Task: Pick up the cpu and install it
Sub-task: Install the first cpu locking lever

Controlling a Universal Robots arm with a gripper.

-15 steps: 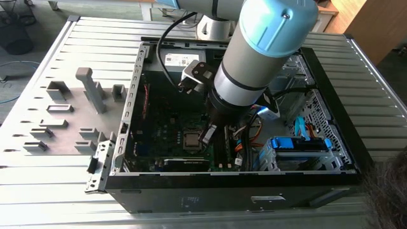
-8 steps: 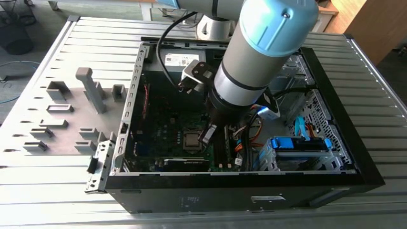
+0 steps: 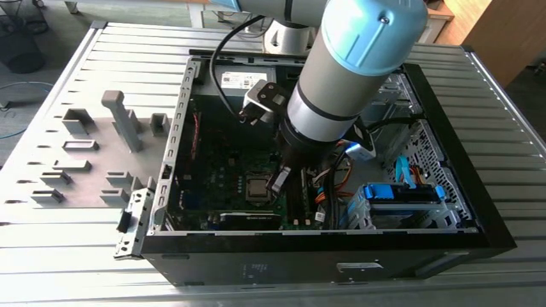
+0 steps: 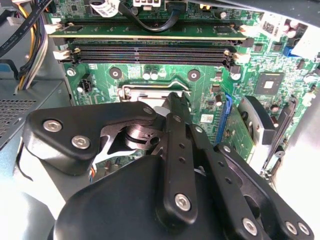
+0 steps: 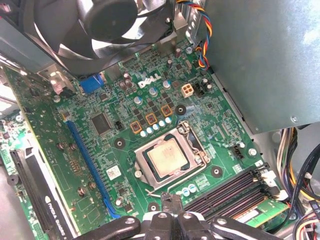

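The cpu (image 5: 167,156) is a small silver-grey square lying flat in the socket of the green motherboard (image 5: 100,150), with the dark metal socket bracket (image 5: 197,142) framing it. In the exterior view the cpu (image 3: 256,187) sits low in the open computer case. My gripper (image 5: 171,202) hovers just beside the socket, on the side of the memory slots, shut with nothing between its fingers. In the exterior view the gripper (image 3: 277,187) hangs just to the right of the cpu. The second wrist view has the gripper's black linkages (image 4: 175,150) hiding most of the socket.
Memory slots (image 5: 230,187) run close by the socket, with one stick (image 4: 145,34) fitted. A case fan (image 5: 107,22), a grey power supply box (image 5: 260,60), cable bundles (image 3: 328,182) and a blue drive caddy (image 3: 401,192) crowd the case. Grey holder fixtures (image 3: 85,147) stand outside on the slatted table.
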